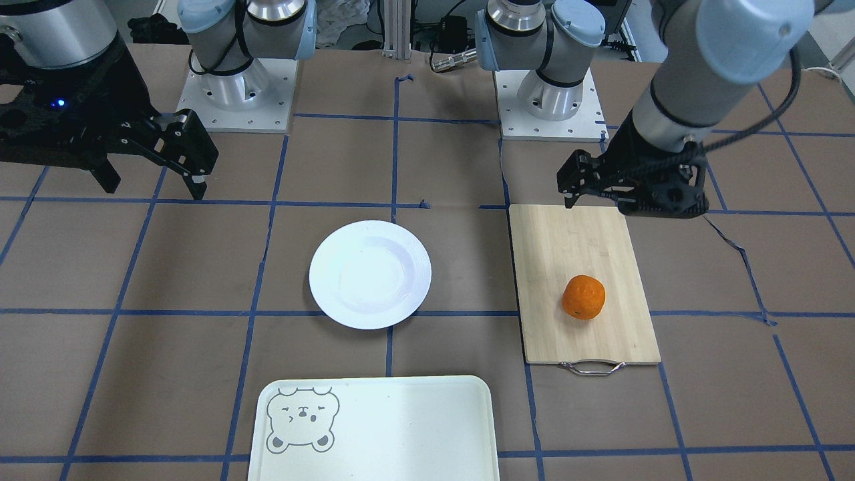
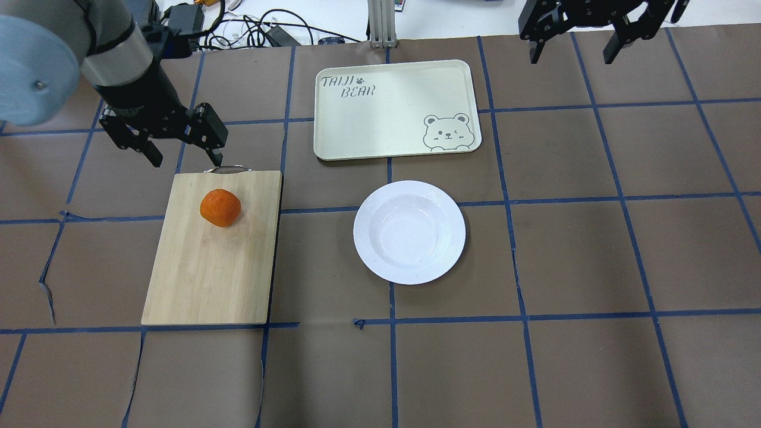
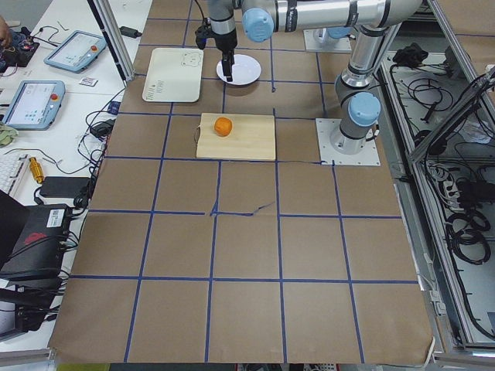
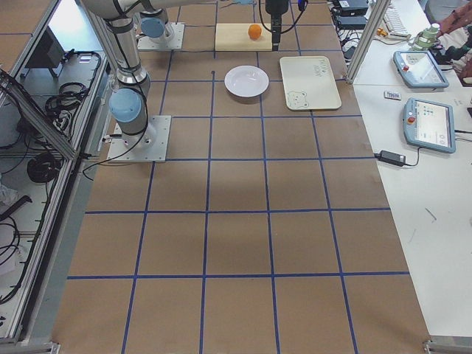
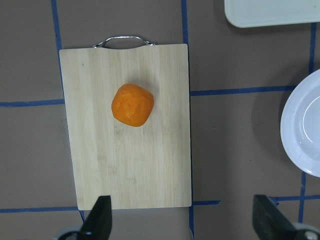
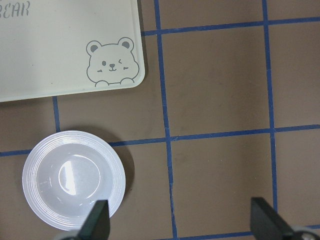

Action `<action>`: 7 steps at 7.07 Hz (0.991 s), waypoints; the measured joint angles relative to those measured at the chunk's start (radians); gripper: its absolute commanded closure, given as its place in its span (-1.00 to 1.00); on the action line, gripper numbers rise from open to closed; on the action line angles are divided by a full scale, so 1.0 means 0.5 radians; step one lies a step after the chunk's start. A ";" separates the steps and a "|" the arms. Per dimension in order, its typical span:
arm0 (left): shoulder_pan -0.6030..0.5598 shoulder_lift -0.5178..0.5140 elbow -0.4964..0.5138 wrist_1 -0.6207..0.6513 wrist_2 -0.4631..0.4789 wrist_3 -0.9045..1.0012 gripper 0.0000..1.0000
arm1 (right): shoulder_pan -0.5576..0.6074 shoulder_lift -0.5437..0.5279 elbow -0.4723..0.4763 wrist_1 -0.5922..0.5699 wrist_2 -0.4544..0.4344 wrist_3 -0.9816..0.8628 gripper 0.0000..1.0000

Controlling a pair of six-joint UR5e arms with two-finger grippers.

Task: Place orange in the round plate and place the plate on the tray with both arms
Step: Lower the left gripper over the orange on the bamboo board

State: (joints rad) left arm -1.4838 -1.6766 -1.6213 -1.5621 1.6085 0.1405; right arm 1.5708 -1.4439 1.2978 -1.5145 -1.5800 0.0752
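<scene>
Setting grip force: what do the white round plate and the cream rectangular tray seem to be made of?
White round plate: glossy, with highlights in its well, so likely glazed ceramic, perhaps melamine. Cream rectangular tray: dull, evenly matt, softly rounded lip, so probably plastic or fibre composite.

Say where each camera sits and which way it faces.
Overhead: behind robot, looking forward and down; left gripper, right gripper open.
Front-facing: opposite side, facing both arm bases.
Exterior left: table's end, left arm nearest.
Exterior right: other end, right arm nearest.
Left wrist: down on small bright orange on bamboo cutting board; fingertips show.
Right wrist: down on glossy white round plate, cream rectangular tray; fingertips show.
Shared: both wrist views catch plate and tray.
</scene>
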 measured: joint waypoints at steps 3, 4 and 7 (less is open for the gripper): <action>0.015 -0.232 -0.345 0.563 0.254 0.498 -1.00 | 0.000 -0.001 0.000 0.002 0.000 0.005 -1.00; 0.016 -0.312 -0.379 0.731 0.289 0.734 -1.00 | 0.000 -0.002 0.000 0.004 0.000 0.006 -1.00; 0.037 -0.493 -0.400 0.984 0.285 1.046 -0.90 | 0.000 -0.005 0.000 0.012 0.000 0.008 -1.00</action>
State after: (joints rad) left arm -1.4655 -1.9229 -1.8213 -1.0702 1.7510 0.6635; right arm 1.5708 -1.4462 1.2978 -1.5087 -1.5800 0.0792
